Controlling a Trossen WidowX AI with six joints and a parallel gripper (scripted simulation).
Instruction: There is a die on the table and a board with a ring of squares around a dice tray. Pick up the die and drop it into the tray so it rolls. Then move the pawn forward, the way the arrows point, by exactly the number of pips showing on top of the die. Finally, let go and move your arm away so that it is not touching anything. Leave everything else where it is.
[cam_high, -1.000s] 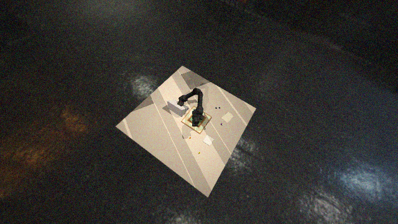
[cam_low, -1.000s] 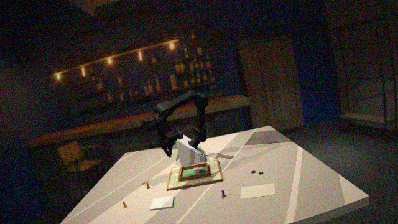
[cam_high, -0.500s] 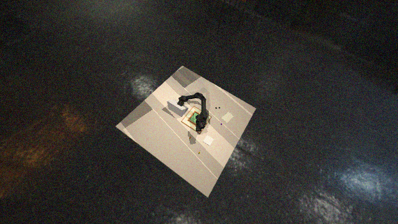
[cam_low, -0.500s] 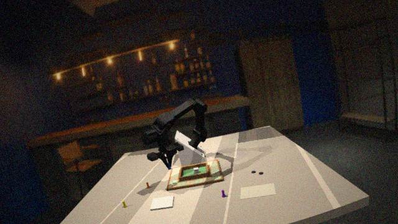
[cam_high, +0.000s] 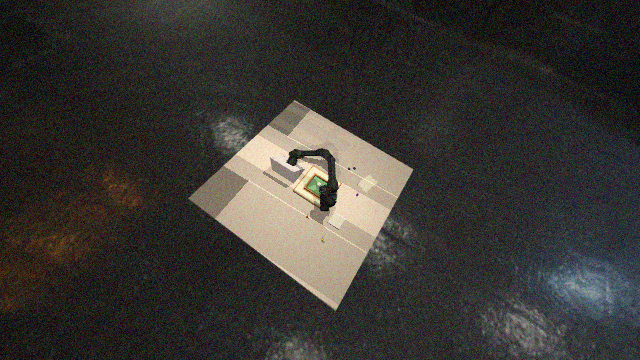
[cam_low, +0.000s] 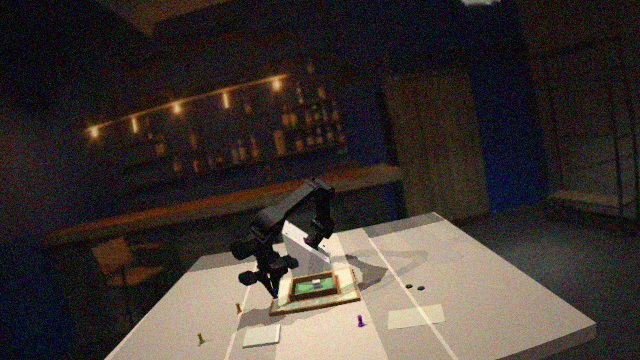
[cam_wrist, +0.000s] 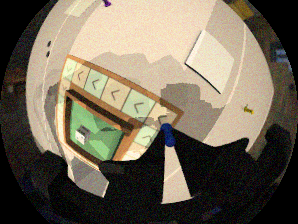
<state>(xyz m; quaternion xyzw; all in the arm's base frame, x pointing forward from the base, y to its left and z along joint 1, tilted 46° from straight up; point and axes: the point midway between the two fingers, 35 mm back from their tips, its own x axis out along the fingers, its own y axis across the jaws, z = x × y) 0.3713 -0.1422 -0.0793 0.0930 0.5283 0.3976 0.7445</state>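
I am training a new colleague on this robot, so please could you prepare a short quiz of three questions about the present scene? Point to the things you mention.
1. Multiple choice: Where is the die (cam_low: 316, 283) (cam_wrist: 82, 135)?
A) in the gripper
B) inside the green tray (cam_low: 301, 288) (cam_wrist: 102, 142)
C) on the white pad (cam_high: 335, 221) (cam_low: 262, 336) (cam_wrist: 210, 61)

2. True or false: The gripper (cam_low: 275, 296) (cam_wrist: 166, 132) is shut on the blue pawn (cam_low: 275, 295) (cam_wrist: 168, 135).

3. Fill in: The pawn standing on the table between the white pad and the pale sheet (cam_high: 367, 183) (cam_low: 416, 316) (cam_wrist: 84, 6) in the exterior view is ____.

Key: 1 B; 2 true; 3 purple
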